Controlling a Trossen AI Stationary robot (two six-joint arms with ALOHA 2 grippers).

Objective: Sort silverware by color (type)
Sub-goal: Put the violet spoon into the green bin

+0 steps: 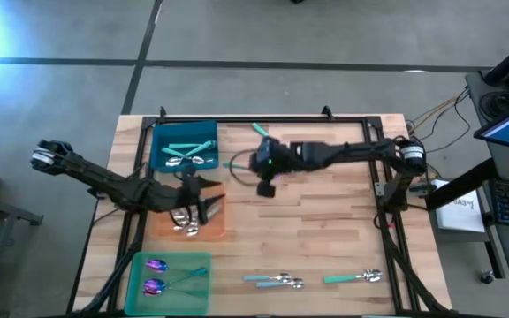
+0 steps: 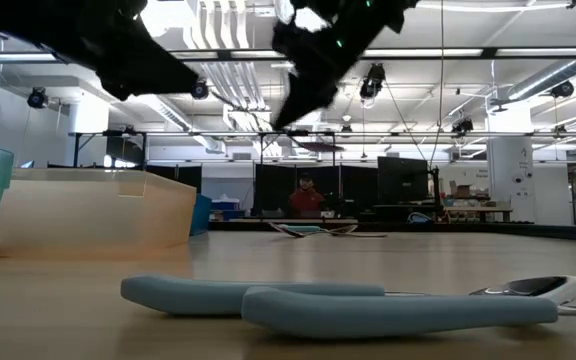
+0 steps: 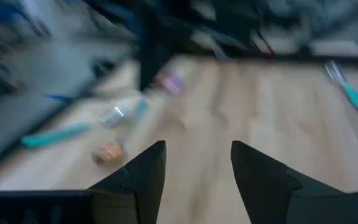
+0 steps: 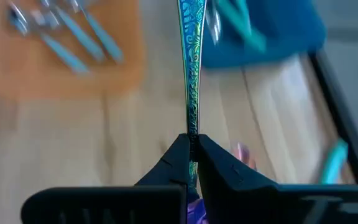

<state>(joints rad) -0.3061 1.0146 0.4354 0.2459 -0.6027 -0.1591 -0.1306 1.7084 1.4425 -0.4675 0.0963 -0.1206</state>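
My right gripper (image 1: 256,164) hangs above the table's middle, just right of the blue tray (image 1: 159,132), shut on an iridescent utensil (image 4: 190,68) whose patterned thin handle runs away from the fingers. My left gripper (image 3: 197,168) stands open with nothing between its fingers, over the right edge of the orange tray (image 1: 217,231). Teal-handled silverware (image 1: 184,150) lies in the blue tray and blue-handled pieces (image 1: 184,225) in the orange one. Purple-headed spoons (image 1: 155,274) lie in the green tray (image 1: 201,291). My right gripper pinches the iridescent utensil's thin handle (image 4: 192,127) between its two fingertips, on the handle's flat sides. The fingers lie along the handle, which sticks out ahead of them. A purple-pink part (image 4: 195,210) shows behind the fingertips. The utensil is lifted clear of the table.
Loose pale-blue-handled pieces (image 1: 272,281) and a teal-handled one (image 1: 356,278) lie near the table's front edge, close before the low camera (image 2: 368,305). A teal-handled piece (image 1: 261,131) lies at the far edge. A black frame (image 1: 325,117) rims the table. Bare wood lies at the centre right.
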